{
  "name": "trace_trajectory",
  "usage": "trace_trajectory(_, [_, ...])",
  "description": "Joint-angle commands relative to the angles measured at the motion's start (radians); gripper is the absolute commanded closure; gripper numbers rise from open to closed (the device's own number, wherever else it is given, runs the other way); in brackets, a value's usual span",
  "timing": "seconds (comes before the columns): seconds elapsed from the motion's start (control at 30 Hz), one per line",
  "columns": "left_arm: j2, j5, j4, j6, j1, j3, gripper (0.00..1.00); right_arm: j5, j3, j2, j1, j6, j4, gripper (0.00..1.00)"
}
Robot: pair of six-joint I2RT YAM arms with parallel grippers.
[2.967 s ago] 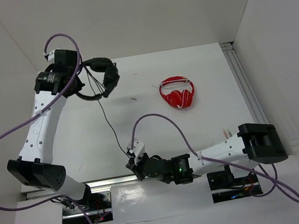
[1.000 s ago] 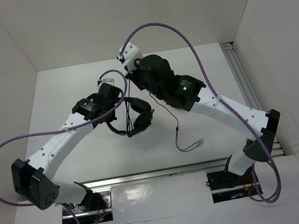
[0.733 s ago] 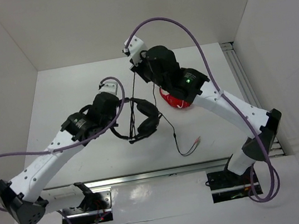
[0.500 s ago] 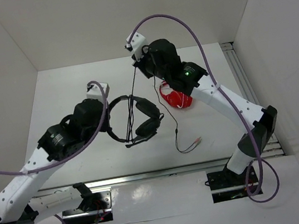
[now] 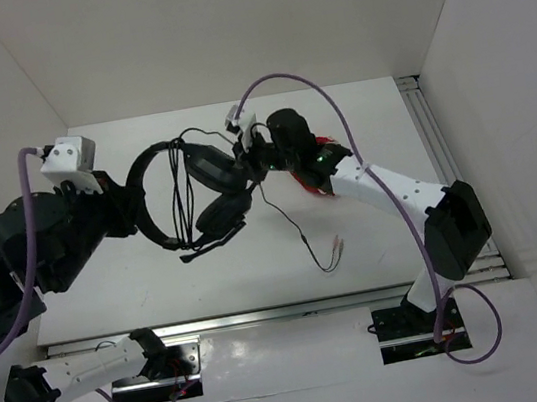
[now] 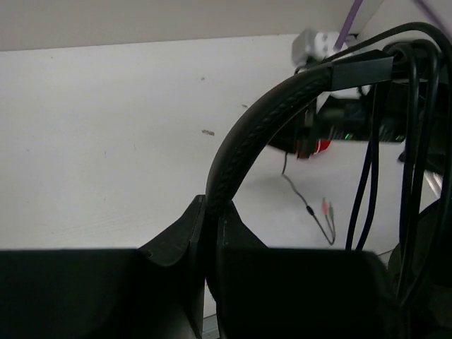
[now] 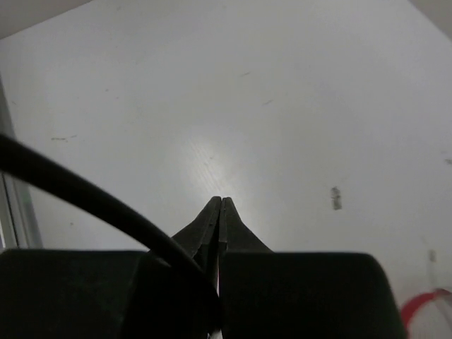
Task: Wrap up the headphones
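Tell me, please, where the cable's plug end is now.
In the top view, the plug end lies on the table, right of centre, right of the black headphones.

black headphones [image 5: 209, 165], headband finely grained; red headphones [image 5: 306, 183] just right of them; white table [image 5: 128, 273]; purple cables [image 5: 281, 80] along white-and-black arms [image 5: 388, 185].

You were working in a robotics lab test cell. Evidence noted: a white table [image 5: 258, 263] enclosed by plain white panels [image 5: 222, 26], an aluminium rail [image 5: 429, 126] along its right edge, two arms [image 5: 387, 183] bolted to a metal mounting strip [image 5: 265, 315], and purple cabling [image 5: 275, 78] looping loose overhead.
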Motion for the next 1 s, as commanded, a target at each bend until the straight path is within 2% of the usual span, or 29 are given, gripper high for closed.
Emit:
trace_trajectory(0.0, [-0.021, -0.052, 0.146, -0.084, -0.005, -0.014, 1.00, -0.109, -0.132, 0.007, 0.051, 0.156, 0.358, 0.95])
trace_trajectory(0.07, [-0.021, -0.080, 0.190, -0.126, -0.005, -0.026, 1.00, -0.137, -0.200, 0.047, 0.067, 0.214, 0.476, 0.95])
trace_trajectory(0.13, [-0.009, -0.145, 0.190, -0.163, -0.005, -0.002, 1.00, -0.167, -0.237, 0.076, 0.078, 0.248, 0.526, 0.95])
trace_trajectory(0.27, [0.083, -0.286, 0.051, -0.307, -0.005, 0.128, 1.00, -0.168, -0.344, 0.122, 0.111, 0.315, 0.701, 0.95])
trace_trajectory(0.37, [0.128, -0.365, 0.009, -0.335, -0.005, 0.165, 1.00, -0.159, -0.436, 0.140, 0.145, 0.343, 0.770, 0.97])
trace_trajectory(0.43, [0.184, -0.376, 0.043, -0.288, 0.030, 0.165, 1.00, -0.159, -0.476, 0.140, 0.160, 0.352, 0.818, 0.97])
trace_trajectory(0.6, [0.378, -0.217, 0.019, -0.248, 0.196, 0.277, 1.00, -0.102, -0.573, 0.149, 0.222, 0.352, 0.855, 0.97])
trace_trajectory(0.73, [0.448, -0.157, 0.052, -0.236, 0.326, 0.277, 1.00, -0.030, -0.631, 0.130, 0.287, 0.334, 0.830, 0.97])
trace_trajectory(0.83, [0.498, -0.039, 0.062, -0.223, 0.472, 0.277, 1.00, 0.096, -0.706, 0.068, 0.367, 0.325, 0.841, 0.94])
trace_trajectory(0.87, [0.508, -0.016, 0.062, -0.223, 0.535, 0.265, 1.00, 0.114, -0.734, 0.053, 0.381, 0.325, 0.841, 0.94])
trace_trajectory(0.97, [0.531, 0.058, 0.095, -0.194, 0.618, 0.198, 1.00, 0.199, -0.756, -0.010, 0.439, 0.314, 0.812, 0.94])
